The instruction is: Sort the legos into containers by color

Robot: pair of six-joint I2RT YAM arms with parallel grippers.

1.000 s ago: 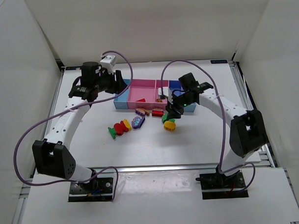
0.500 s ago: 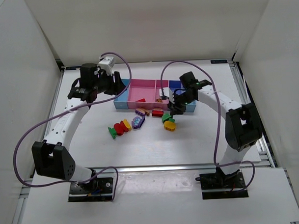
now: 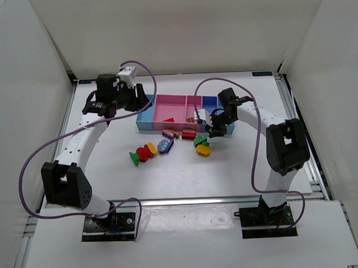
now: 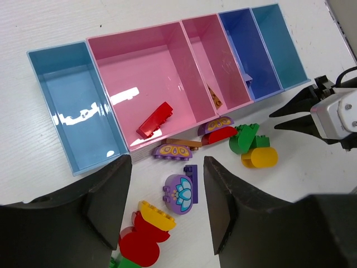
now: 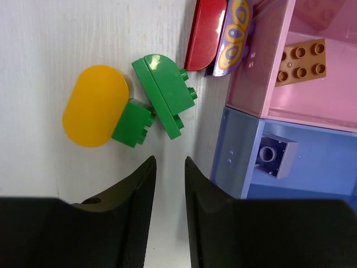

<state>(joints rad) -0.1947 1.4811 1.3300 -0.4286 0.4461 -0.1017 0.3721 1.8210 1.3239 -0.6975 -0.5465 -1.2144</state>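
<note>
- Top view: a white table [image 3: 239, 167] is boxed in by white walls [image 3: 181, 34] on three sides, with a metal rail [image 3: 187, 200] along its near edge.
- The bins [image 3: 179, 108] stand in a joined row toward the back. The legos [image 3: 149, 151] lie loose just in front of them (two small clusters, left and right), and white tabletop runs from there to the rail.
- The left gripper [image 3: 144, 101] hangs over the row's left end. The right gripper [image 3: 210, 130] sits low at the row's front, near its right end. Purple cables [image 3: 33, 168] loop off both arms.
- Left wrist view: the left gripper's jaws stand moderately wide, with nothing between them.
- Below it the row runs from a light-blue bin [image 4: 72, 100] to a wide pink bin [image 4: 145, 67] holding a red piece [image 4: 155, 120]. Next come a narrow pink bin [image 4: 207, 50] with a brown piece [image 4: 215, 99], a blue bin [image 4: 248, 50] and a last teal one.
- A purple piece [image 4: 179, 192] on the table carries a printed flower.
- Right wrist view: the right gripper's jaws leave only a narrow gap and hold nothing.
- Just beyond its tips a green piece [image 5: 162, 92] touches a yellow piece [image 5: 95, 106] on the table, beside the blue bin's outer wall. A purple brick [image 5: 276, 156] lies inside that bin.
</note>
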